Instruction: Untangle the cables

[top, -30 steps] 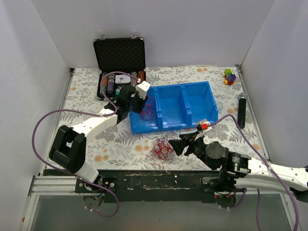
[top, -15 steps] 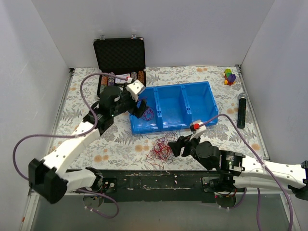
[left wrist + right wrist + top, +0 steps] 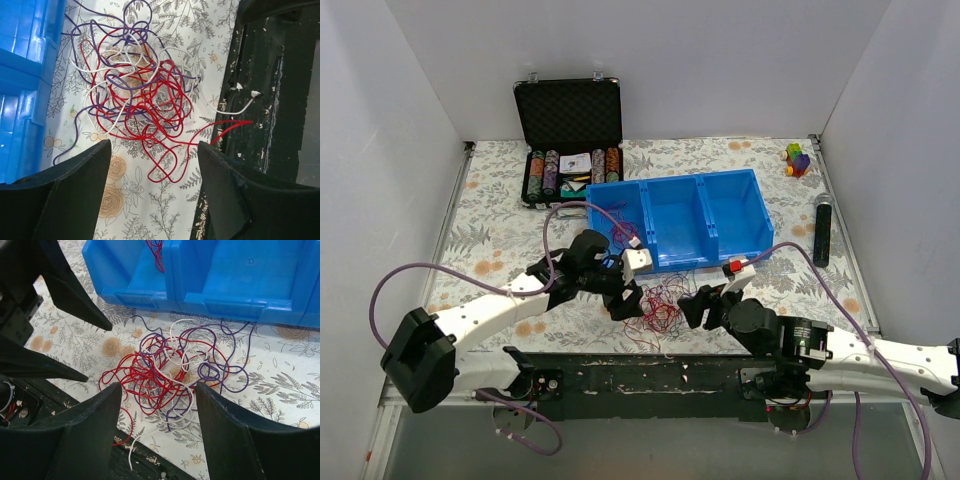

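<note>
The cables (image 3: 660, 305) are a loose tangle of thin red, purple and white wires on the floral cloth, just in front of the blue bin (image 3: 750, 190). My left gripper (image 3: 625, 298) is open and empty at the tangle's left side. In the left wrist view the tangle (image 3: 140, 95) lies ahead of the open left gripper (image 3: 154, 145). My right gripper (image 3: 692, 305) is open and empty at the tangle's right side. In the right wrist view the right gripper (image 3: 158, 387) hovers over the tangle (image 3: 175, 370). A few more red and purple wires (image 3: 156, 250) lie in the bin's left compartment.
An open black case (image 3: 570, 115) with poker chips (image 3: 570, 165) stands at the back left. Coloured toy blocks (image 3: 797, 158) and a dark cylinder (image 3: 822, 230) lie at the right. A red and a white wire end reach over the black front rail (image 3: 260, 100).
My left arm has swung from the bin's left compartment down to the tangle's left side. My right gripper has come down a little.
</note>
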Robot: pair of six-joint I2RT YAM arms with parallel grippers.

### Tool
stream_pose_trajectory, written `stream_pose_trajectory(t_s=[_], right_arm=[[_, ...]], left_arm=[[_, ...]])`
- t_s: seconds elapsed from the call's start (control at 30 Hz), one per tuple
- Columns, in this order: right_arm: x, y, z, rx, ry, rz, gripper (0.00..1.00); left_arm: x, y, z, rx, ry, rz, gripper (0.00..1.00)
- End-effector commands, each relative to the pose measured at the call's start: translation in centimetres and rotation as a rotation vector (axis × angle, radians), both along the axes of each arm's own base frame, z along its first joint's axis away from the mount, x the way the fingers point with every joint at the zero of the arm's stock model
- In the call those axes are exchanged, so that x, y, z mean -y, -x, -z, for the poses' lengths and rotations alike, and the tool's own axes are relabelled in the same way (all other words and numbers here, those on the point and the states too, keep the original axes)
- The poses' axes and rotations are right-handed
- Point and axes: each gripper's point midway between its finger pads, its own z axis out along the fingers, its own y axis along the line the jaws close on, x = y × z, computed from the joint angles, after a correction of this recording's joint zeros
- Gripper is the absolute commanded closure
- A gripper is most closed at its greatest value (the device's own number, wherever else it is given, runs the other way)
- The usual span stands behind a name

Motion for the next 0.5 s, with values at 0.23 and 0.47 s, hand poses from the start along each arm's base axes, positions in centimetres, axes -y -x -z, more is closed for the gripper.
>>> stream_pose_trajectory(t_s=[0.23, 0.47], right_arm=[[0.8, -0.9, -1.7, 0.045, -0.009, 0.052, 0.34], [0.6, -1.0, -2.0, 0.052, -0.009, 0.047, 0.34]], left_arm=[[3.5, -1.7, 0.4, -0.038, 0.063, 0.039, 0.35], [4.0, -2.1, 1.6, -0.038, 0.045, 0.061, 0.66]])
